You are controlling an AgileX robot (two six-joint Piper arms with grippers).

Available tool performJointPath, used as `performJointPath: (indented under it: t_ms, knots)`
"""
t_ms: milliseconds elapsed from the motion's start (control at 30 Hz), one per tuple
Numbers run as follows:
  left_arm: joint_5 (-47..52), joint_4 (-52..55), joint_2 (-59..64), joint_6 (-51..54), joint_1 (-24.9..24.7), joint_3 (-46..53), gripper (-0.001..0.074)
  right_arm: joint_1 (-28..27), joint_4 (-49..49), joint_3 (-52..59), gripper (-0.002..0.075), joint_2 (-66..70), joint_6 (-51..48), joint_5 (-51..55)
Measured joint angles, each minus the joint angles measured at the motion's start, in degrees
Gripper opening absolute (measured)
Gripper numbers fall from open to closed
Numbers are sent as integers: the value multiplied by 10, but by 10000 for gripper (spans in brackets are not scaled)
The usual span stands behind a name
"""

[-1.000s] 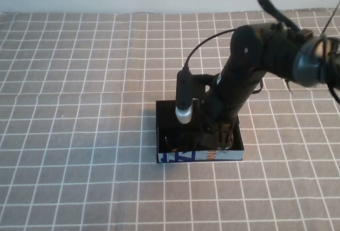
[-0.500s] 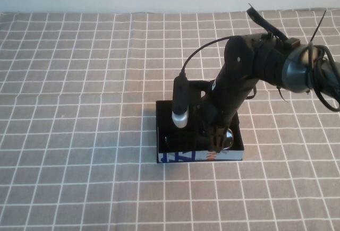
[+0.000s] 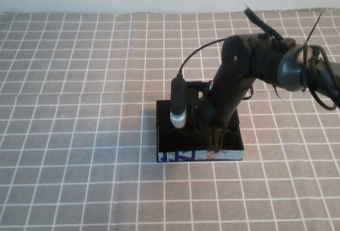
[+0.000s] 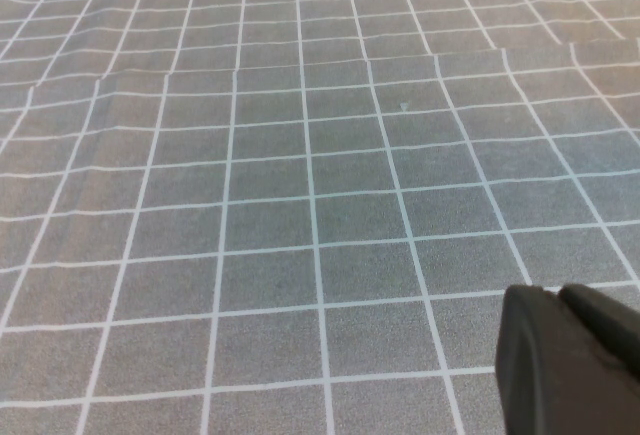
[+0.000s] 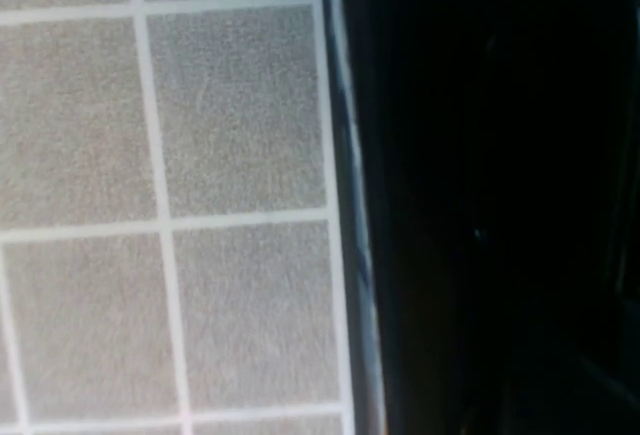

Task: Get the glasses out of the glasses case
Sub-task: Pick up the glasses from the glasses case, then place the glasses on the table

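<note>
Right end effector (image 3: 215, 138) is reaching down into the glasses case (image 3: 180, 155) on the bench (image 3: 79, 135) – presumably for the glasses, hidden inside – finger state untellable; left end effector (image 4: 570, 360) is parked, pressed together, over bare cloth.

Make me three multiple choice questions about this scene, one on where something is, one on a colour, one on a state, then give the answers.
1. Where is the right gripper?
A. Down inside the glasses case
B. Raised over bare cloth
C. Out of sight
2. What colour is the case's front side?
A. Plain red
B. White with blue and orange print
C. Green
3. The left gripper is:
A. Holding the glasses
B. Inside the case
C. Over bare checked tablecloth, holding nothing

A: the arm reaches into the box.
B: the print shows in the high view.
C: its wrist view shows only cloth.
</note>
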Motion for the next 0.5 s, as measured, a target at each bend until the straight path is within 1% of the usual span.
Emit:
performJointPath:
  t_ms: [167,267,367,500]
  knots:
    - [0,0,0,0,0,0,-5,0,-14,-54,59,-18,47,63]
    - [0,0,0,0,0,0,-5,0,-26,-96,59,-39,101,105]
    - [0,0,0,0,0,0,-5,-2,-49,-112,59,-66,209,115]
    - [0,0,0,0,0,0,-5,-13,-103,-102,59,-109,408,121]
